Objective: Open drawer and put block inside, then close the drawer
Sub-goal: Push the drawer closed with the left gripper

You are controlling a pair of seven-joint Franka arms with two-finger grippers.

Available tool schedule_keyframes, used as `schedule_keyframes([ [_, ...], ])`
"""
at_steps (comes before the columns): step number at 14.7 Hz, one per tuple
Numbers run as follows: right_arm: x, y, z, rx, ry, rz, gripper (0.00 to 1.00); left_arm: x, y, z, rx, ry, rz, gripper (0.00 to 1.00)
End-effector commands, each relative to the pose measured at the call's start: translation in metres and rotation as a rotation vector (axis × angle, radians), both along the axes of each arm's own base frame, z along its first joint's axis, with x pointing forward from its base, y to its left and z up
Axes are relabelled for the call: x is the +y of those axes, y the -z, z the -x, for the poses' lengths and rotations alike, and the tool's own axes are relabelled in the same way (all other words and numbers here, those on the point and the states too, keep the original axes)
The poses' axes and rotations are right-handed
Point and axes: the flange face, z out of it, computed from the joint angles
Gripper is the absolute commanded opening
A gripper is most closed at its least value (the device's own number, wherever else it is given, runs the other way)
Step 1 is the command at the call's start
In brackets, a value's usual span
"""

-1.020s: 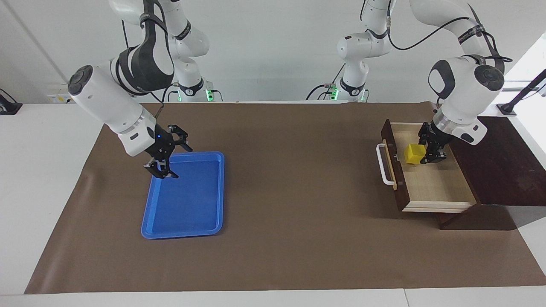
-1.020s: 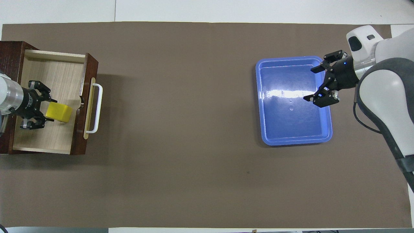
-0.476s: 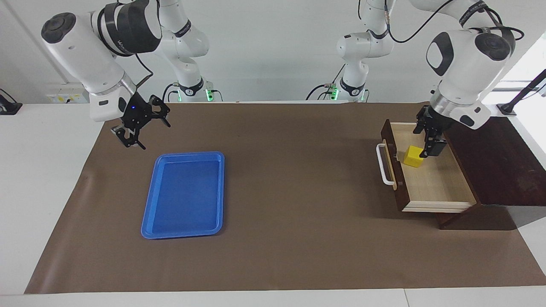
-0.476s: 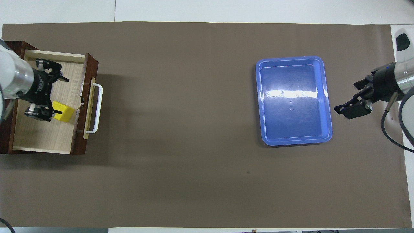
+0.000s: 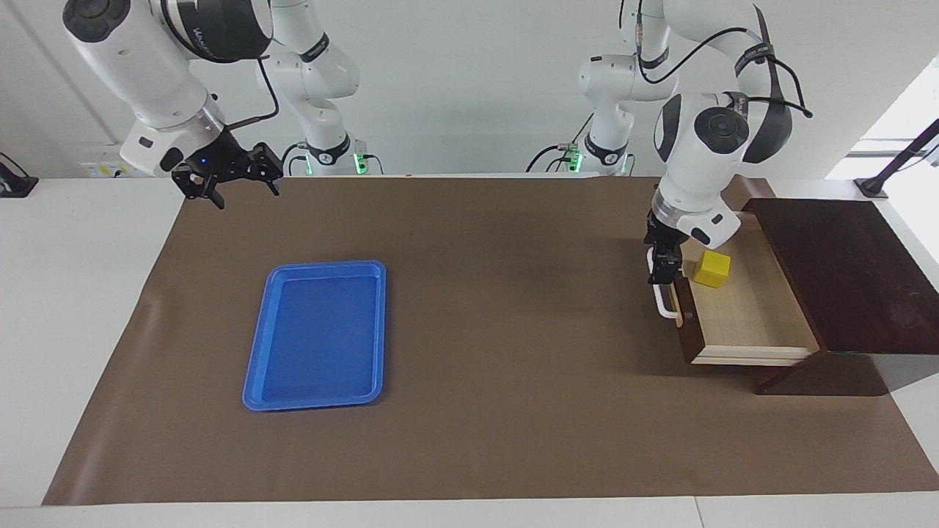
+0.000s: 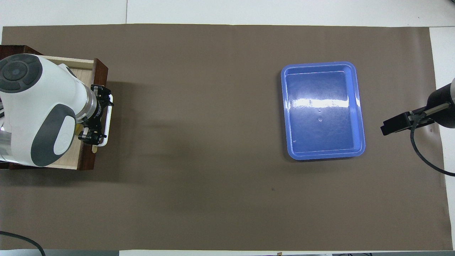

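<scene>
With the block (image 5: 712,269) already lying loose on the pale floor of the open drawer (image 5: 744,312), what remains is the push that shuts it. That push hangs on one relation: the left gripper (image 5: 658,258) sits right at the white bar handle (image 5: 665,302) on the drawer's front, at the middle of the handle, and the dark wooden box (image 5: 843,271) lies straight on from there, toward the left arm's end of the counter. The handle's long axis runs from nearer to the robots to farther from them, crosswise to the way the drawer must slide. The left jaws stand wide apart and hold nothing; whether they touch the bar I cannot tell.

Up at the right arm's end, the right gripper (image 5: 226,178) hangs over the edge of the brown mat (image 5: 513,411), jaws spread and empty, waiting. It is well apart from the drawer, so the left arm is plainly the one for this. A blue tray (image 5: 319,334) lies on the mat, well clear. Nothing stands in the drawer's path, and the block sits low enough, I judge, to pass under the box's top.
</scene>
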Motion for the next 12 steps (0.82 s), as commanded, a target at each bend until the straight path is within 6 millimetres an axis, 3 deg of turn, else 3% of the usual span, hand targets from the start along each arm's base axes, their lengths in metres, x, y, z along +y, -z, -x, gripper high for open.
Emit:
schedule_keyframes([
  [1,-0.002,0.001,0.005,0.009,0.093,0.065,1.00,0.034,-0.006,0.002,-0.039,0.029,-0.016,1.00],
  [4,-0.011,0.000,0.003,-0.018,0.039,0.131,1.00,0.066,-0.010,-0.007,-0.045,0.044,-0.017,1.00],
  [9,-0.016,-0.004,0.003,-0.022,-0.043,0.111,1.00,0.124,-0.043,-0.025,-0.095,-0.003,-0.018,1.00],
  [12,-0.022,-0.003,0.005,-0.009,-0.028,0.103,1.00,0.157,-0.039,-0.022,-0.081,0.027,-0.019,1.00],
])
